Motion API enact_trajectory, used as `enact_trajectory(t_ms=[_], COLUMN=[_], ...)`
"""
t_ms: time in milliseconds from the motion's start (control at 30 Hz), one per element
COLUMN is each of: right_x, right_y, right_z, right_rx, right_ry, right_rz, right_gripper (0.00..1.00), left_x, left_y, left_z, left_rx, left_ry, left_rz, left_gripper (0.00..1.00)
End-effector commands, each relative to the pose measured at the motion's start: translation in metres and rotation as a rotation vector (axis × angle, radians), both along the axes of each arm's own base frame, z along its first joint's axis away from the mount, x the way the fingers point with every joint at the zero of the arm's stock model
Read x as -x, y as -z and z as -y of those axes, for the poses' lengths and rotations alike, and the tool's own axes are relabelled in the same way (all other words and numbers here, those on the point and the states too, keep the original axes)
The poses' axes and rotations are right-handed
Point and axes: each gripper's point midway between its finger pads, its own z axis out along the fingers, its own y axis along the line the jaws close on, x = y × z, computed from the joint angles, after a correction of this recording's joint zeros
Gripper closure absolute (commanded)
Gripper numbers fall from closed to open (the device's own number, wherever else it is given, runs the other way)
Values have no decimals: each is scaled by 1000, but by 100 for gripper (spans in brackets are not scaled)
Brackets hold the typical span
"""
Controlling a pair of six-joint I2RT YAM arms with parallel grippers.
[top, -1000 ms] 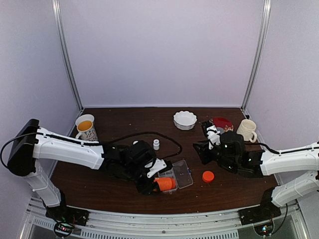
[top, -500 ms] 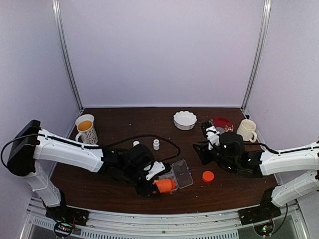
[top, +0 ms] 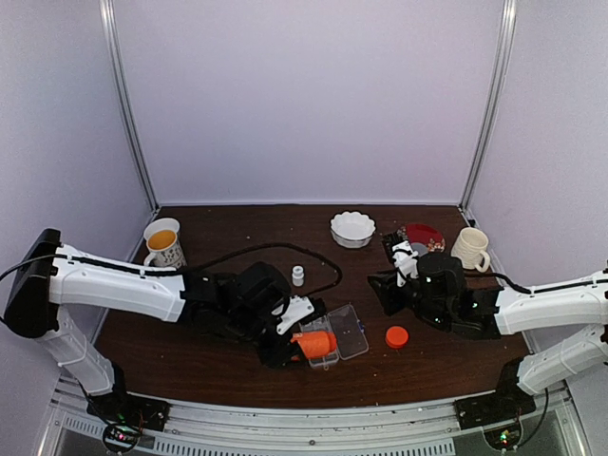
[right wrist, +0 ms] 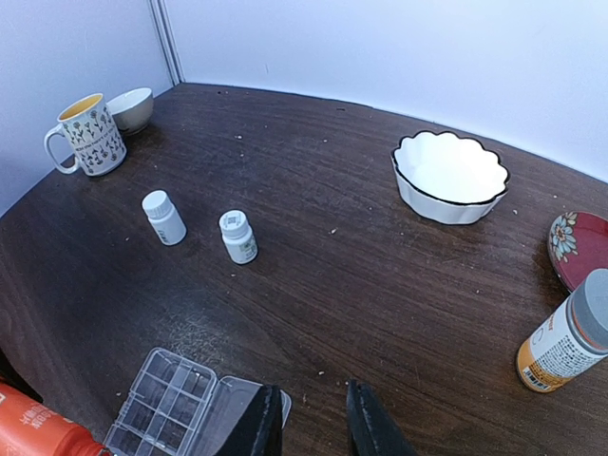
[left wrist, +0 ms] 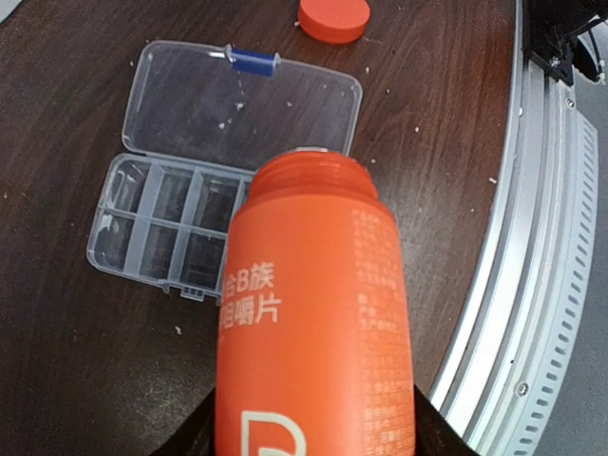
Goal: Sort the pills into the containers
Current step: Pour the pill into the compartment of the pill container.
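Note:
My left gripper [top: 296, 347] is shut on an orange bottle [top: 315, 343], which is uncapped and held tilted on its side, its open mouth [left wrist: 309, 171] over the near edge of the clear organiser box [top: 344, 332]. The box lies open on the table: the cell tray [left wrist: 157, 223] and the hinged lid [left wrist: 237, 104] beside it. The cells look empty, and no pill clusters show. The box also shows in the right wrist view [right wrist: 171, 404]. My right gripper [right wrist: 313, 427] is open and empty, hovering above the table to the right of the box [top: 385, 290].
The orange cap [top: 397, 335] lies right of the box. Two small white bottles [right wrist: 163, 217] [right wrist: 237, 236] stand behind it. A white scalloped bowl [top: 352, 228], a red plate [top: 425, 235], a cream mug [top: 470, 249], a patterned mug [top: 163, 245] and a grey-capped bottle [right wrist: 570, 337] stand further back. The metal front rail [left wrist: 541, 237] is close.
My left gripper has lifted the orange bottle slightly, keeping its mouth over the organiser. The right arm has not moved.

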Motion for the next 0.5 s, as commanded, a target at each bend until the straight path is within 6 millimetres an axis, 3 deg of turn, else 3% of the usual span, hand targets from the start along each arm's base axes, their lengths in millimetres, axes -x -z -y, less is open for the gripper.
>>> enact_trajectory(t_ms=[0, 167, 267, 467], right_x=[-6, -7, -7, -7], right_y=[-9, -7, -8, -8], right_z=[1, 1, 0, 0], right_rx=[-1, 4, 5, 6], right_ry=[23, 22, 23, 22], right_rz=[19, 17, 17, 16], right_gripper=[76, 76, 76, 76], left_x=[-5, 4, 7, 3], left_y=[-26, 17, 31, 12], left_z=[10, 9, 8, 9], left_rx=[71, 27, 6, 8], left_ry=[-1, 11, 10, 13], left_rz=[47, -22, -45, -16], left_gripper=[100, 100, 100, 100])
